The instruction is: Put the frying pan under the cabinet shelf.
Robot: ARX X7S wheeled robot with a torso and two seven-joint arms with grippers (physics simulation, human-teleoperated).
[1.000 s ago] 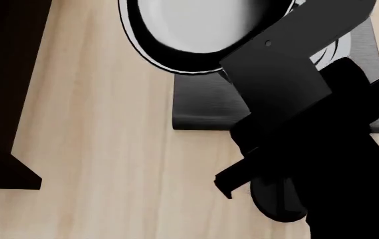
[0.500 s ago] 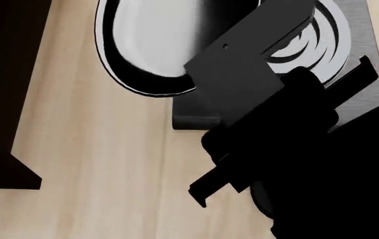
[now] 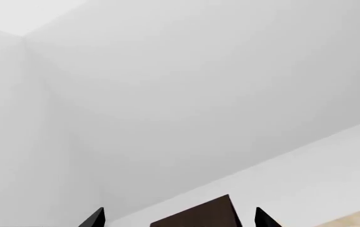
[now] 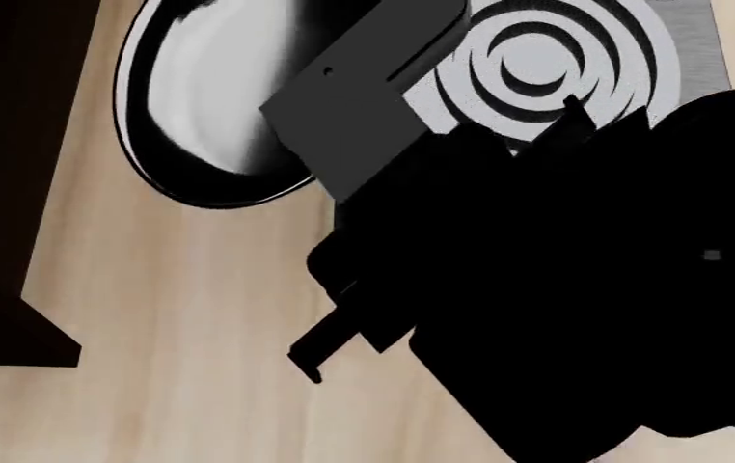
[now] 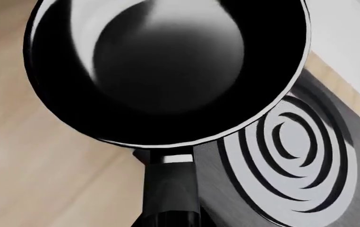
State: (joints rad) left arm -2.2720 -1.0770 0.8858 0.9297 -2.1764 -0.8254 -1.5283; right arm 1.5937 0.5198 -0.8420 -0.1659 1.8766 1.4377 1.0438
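The right gripper's fingers are hidden behind its own dark body in the head view, so I cannot tell how they are set, though the frying pan [image 5: 167,71] is hanging out beyond them by its handle [image 5: 170,189], which suggests a grip there. The pan is reading as rigid, glossy and probably slick, with its weight far from the fingers, so it may be prone to twisting. It is sitting over the burner plate [image 4: 676,48] edge and the wooden table [image 4: 187,318], with the cabinet shelf [image 4: 8,145] farther out. The left gripper [image 3: 178,218] is showing 2 separated fingertips, holding nothing.

A pale wooden table [image 4: 187,318] bears the cabinet shelf [image 4: 1,174] and burner plate [image 4: 676,58].
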